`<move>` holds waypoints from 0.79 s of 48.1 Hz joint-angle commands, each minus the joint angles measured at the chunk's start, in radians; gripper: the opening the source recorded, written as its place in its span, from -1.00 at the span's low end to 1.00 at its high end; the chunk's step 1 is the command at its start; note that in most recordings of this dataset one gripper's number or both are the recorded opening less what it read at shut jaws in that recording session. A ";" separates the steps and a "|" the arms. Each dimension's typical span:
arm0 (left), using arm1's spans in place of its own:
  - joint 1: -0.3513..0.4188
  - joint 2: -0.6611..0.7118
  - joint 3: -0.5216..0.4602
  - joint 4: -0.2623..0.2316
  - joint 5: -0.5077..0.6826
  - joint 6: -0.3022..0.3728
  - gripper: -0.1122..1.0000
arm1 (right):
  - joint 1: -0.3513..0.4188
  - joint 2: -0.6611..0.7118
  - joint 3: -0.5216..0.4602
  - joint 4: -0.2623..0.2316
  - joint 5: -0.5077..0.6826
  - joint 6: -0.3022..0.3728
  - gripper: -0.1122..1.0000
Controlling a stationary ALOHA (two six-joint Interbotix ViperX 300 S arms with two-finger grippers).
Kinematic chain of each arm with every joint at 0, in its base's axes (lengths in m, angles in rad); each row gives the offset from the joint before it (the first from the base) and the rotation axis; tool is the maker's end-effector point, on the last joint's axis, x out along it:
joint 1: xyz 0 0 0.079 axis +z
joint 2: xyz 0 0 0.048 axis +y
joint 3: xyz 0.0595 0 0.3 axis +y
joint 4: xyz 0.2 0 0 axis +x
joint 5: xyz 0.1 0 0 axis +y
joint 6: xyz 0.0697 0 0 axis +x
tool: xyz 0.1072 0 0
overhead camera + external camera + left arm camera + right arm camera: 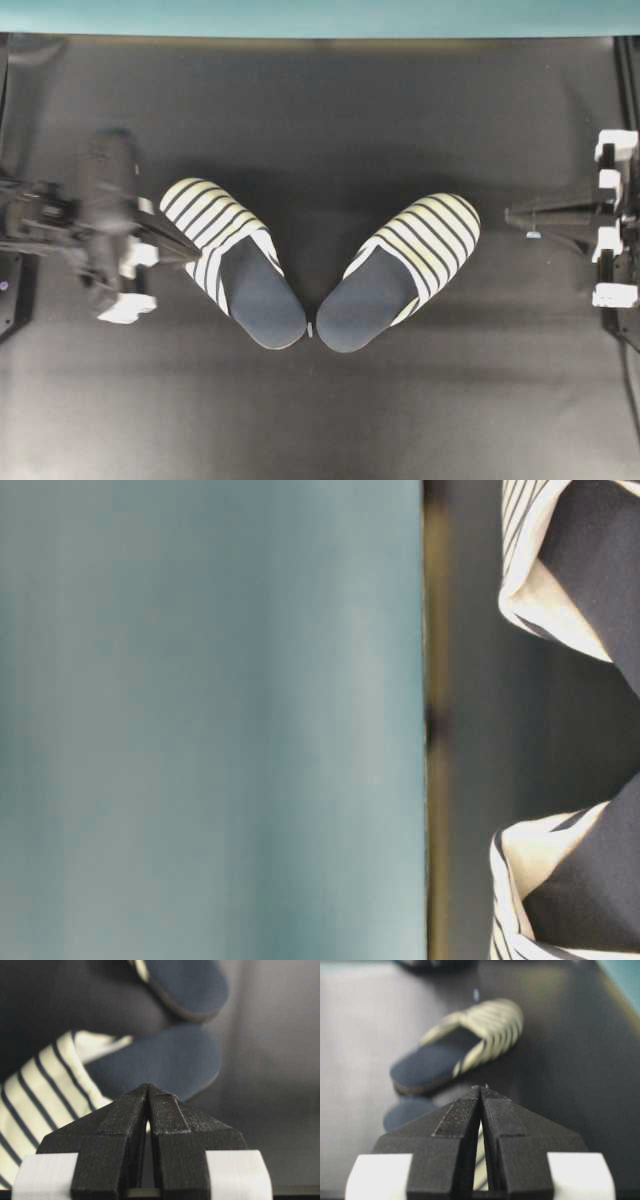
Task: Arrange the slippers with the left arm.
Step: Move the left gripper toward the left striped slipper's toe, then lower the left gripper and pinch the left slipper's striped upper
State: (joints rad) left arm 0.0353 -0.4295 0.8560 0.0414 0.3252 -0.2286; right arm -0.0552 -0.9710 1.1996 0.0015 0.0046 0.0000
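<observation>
Worktop [330, 420] dark, slightly matte. Slippers [232, 262] lie at its centre in a V, heels nearly touching, striped toe caps splayed apart. Judged light, soft, floppy; likely best nudged or pinched at the toe-cap edge. Left gripper [190, 252] is near the left slipper's cap, jaws together, empty. Right gripper [512, 214] in motion well apart, jaws together.

Overhead view looks straight down on the worktop [320, 420]. Table-level view sits turned sideways, close in. Both wrist views look along their hands; all four share the slippers [320, 270].
</observation>
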 commanded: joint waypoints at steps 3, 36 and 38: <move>-0.005 0.104 -0.120 0.005 0.092 -0.005 -0.81 | -0.002 -0.003 0.006 0.002 0.040 0.005 -0.80; 0.100 0.434 -0.457 0.011 0.558 -0.132 0.51 | -0.002 -0.086 0.051 0.002 0.051 0.002 -0.80; 0.110 0.448 -0.460 0.011 0.578 -0.132 0.67 | 0.000 -0.087 0.052 0.002 0.049 0.003 -0.80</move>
State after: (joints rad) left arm 0.1227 0.0031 0.4203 0.0491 0.8713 -0.3590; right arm -0.0568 -1.0615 1.2563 0.0015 0.0598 0.0015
